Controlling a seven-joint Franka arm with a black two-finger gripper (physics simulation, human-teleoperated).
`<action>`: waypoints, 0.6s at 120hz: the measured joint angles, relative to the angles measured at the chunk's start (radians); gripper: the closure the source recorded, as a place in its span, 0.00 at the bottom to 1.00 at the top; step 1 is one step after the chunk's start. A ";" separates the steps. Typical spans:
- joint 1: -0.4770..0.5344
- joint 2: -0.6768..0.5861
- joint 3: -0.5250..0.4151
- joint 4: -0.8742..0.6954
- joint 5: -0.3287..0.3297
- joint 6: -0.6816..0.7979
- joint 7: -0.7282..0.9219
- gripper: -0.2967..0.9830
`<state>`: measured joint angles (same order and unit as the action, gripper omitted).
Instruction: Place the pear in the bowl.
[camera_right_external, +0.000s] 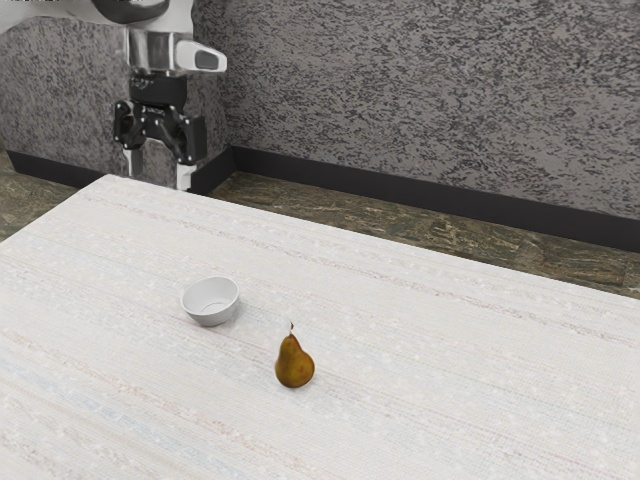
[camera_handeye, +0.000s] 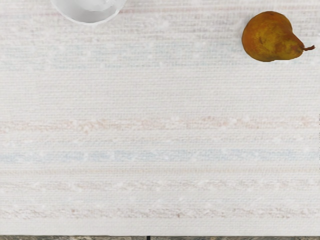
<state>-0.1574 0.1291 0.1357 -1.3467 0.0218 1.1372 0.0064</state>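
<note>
- Looking at the pear (camera_right_external: 294, 368) in the exterior view, we see it seemingly upright on its fat end, its stem (camera_right_external: 291, 326) pointing up.
- Its long axis runs nearly straight up that view, the neck a touch toward the exterior view's left.
- In the wrist view we find the stem aimed away from the bowl (camera_right_external: 210, 318), the long axis roughly along the cloth's stripes.
- We have the pear on the table (camera_right_external: 400, 380), outside the bowl, toward the exterior view's right of it and nearer that camera, with a gap between.
- The bowl is white, round and upright; we can see its bare inside.
- Our gripper (camera_right_external: 160, 170) is raised, fingers spread with nothing between them, well apart from both pear and bowl.
- Under them we have whitish woven cloth with faint reddish and bluish stripes.
- Behind, we see a mottled grey wall (camera_right_external: 400, 90), a dark baseboard (camera_right_external: 400, 190) and a brown veined floor (camera_right_external: 480, 239).
</note>
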 joint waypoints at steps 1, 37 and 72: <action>0.000 0.000 0.000 -0.001 0.000 0.015 0.000 0.23; 0.000 -0.002 0.002 -0.008 -0.011 0.293 0.004 0.23; 0.002 -0.029 -0.013 -0.060 -0.030 0.316 -0.145 0.23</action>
<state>-0.1551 0.0997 0.1231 -1.4070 -0.0082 1.4529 -0.1387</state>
